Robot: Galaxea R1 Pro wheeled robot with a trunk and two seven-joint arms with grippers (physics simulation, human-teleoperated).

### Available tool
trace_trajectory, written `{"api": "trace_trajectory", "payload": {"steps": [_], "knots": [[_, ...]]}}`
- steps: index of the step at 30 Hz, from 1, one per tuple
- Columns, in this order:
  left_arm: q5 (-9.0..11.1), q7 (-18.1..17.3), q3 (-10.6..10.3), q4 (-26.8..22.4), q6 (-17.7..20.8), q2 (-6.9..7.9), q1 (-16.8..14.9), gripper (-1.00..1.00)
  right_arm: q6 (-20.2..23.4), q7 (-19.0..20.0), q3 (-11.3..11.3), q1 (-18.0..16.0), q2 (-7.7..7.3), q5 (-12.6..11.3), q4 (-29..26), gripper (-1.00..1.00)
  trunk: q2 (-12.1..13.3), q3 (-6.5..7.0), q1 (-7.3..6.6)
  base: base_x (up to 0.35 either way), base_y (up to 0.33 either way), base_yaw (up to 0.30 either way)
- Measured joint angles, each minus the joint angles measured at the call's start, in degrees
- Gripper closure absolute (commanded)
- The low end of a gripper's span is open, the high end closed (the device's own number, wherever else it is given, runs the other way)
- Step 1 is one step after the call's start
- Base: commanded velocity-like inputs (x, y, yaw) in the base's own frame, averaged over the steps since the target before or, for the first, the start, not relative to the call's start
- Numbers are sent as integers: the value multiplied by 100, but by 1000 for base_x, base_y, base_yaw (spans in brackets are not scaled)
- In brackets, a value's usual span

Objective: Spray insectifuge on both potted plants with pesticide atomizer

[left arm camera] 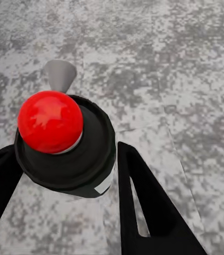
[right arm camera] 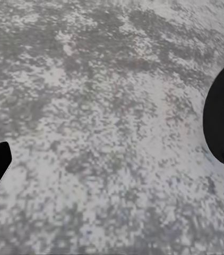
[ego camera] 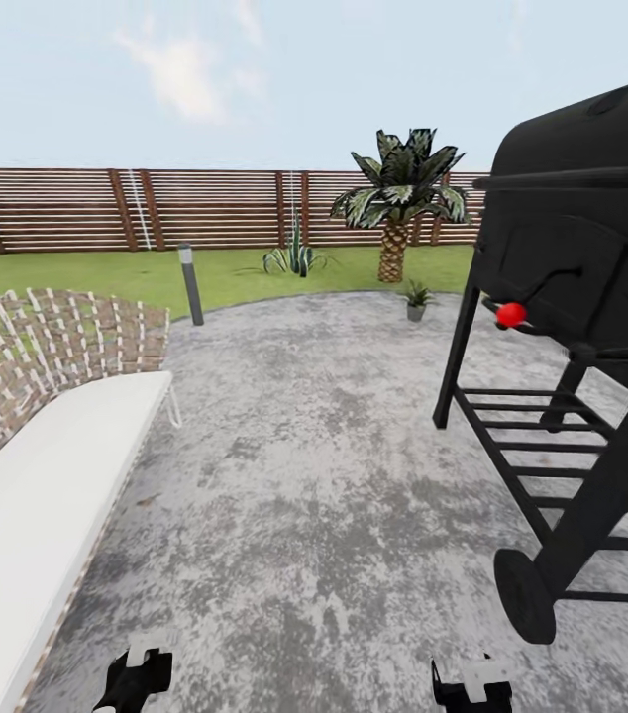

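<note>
The pesticide atomizer [left arm camera: 64, 154] is seen from above in the left wrist view: red top, dark body, pale nozzle pointing away. My left gripper [left arm camera: 67, 175] is shut on it, one black finger on each side, above the grey paving. In the head view the left gripper [ego camera: 136, 679] and right gripper [ego camera: 472, 683] sit low at the frame's bottom edge. One potted plant [ego camera: 415, 298], a small green rosette in a grey pot, stands at the patio's far edge, left of the grill. The other potted plant is out of view. The right gripper [right arm camera: 112, 175] hangs open over bare paving.
A large black grill [ego camera: 572, 297] with a red knob stands close on the right, its wheel [ego camera: 524, 594] near my right arm. A white-cushioned wicker lounger [ego camera: 37, 495] lies on the left. Beyond are a grey lamp post [ego camera: 191, 284], an agave [ego camera: 294, 257], a palm [ego camera: 398, 198] and the slat fence [ego camera: 205, 208].
</note>
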Motion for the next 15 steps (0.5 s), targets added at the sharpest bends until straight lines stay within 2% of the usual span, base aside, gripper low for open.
{"api": "trace_trajectory", "payload": {"steps": [15], "knots": [[0, 0, 2, 17, 9, 0, 0, 100, 0, -1, -9, 0, -9, 0, 0, -100, 0, 0, 0, 335, 0, 0]]}}
